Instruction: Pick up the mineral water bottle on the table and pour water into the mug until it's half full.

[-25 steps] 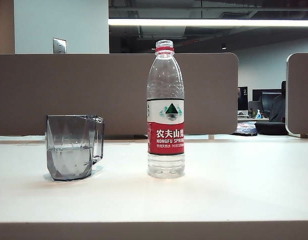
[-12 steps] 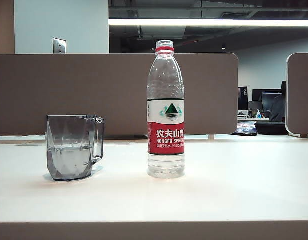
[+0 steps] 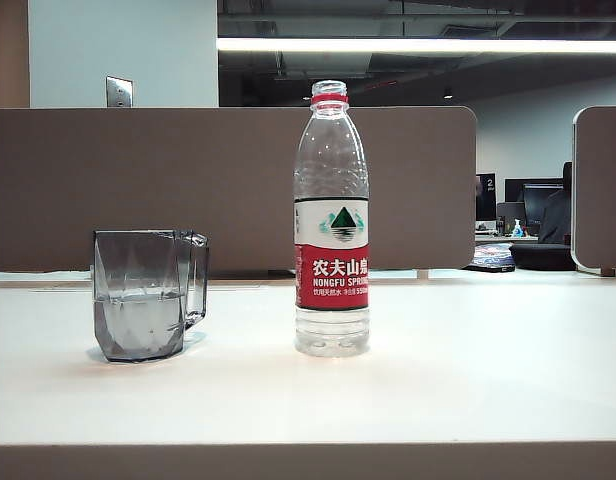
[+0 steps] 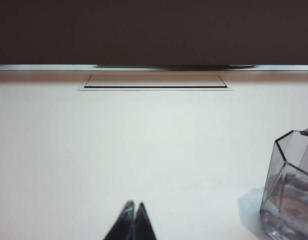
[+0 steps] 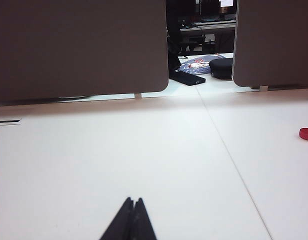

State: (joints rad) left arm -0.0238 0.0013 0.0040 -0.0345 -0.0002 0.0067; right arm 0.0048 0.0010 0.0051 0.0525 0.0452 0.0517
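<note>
The mineral water bottle (image 3: 331, 220) stands upright and uncapped in the middle of the white table (image 3: 468, 370), with water only near its base. To its left sits the smoky grey mug (image 3: 146, 295), handle turned toward the bottle, holding water (image 3: 138, 325) to about half its height. The mug (image 4: 290, 187) also shows at the edge of the left wrist view. My left gripper (image 4: 134, 204) is shut and empty above bare table, apart from the mug. My right gripper (image 5: 134, 199) is shut and empty over bare table. Neither gripper appears in the exterior view.
Brown partition panels (image 3: 228, 185) run along the table's far edge. A rectangular cable hatch (image 4: 155, 82) lies flush in the tabletop. A red bottle cap (image 5: 307, 133) rests on the table at the side of the right wrist view. Beyond the partition lie a black case (image 5: 221, 67) and other items.
</note>
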